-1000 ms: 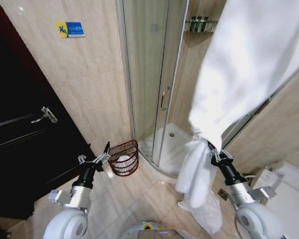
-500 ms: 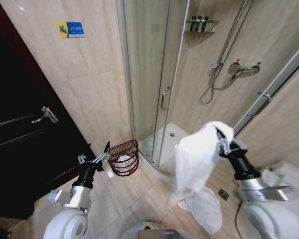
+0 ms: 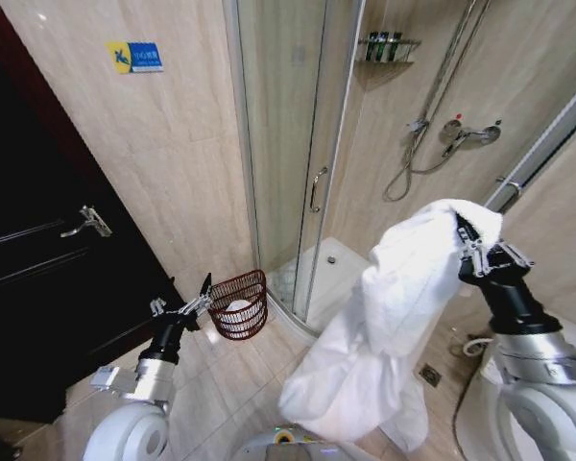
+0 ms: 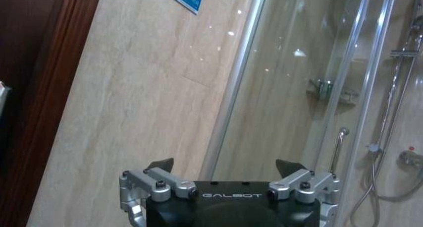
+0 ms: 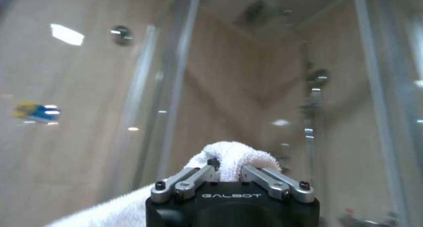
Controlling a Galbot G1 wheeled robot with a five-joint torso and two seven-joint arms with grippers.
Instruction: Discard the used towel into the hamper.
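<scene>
Holding: right claw (image 3: 472,242) is clamped on the towel (image 3: 384,327), raised at right by the shower.
Hamper (image 3: 240,304): on the floor, far left of the towel, something white inside.
Towel: white, bunched at the claw, draping low toward the floor.
Left claw (image 3: 200,300): spread apart, just beside the hamper's rim.

Since 1 s ago the right gripper (image 3: 472,242), jaws clamped on the towel (image 3: 384,327), has swung up & out to the robot's right, pulling the cloth off the rail so it now hangs free w/ the shower wall uncovered.
</scene>
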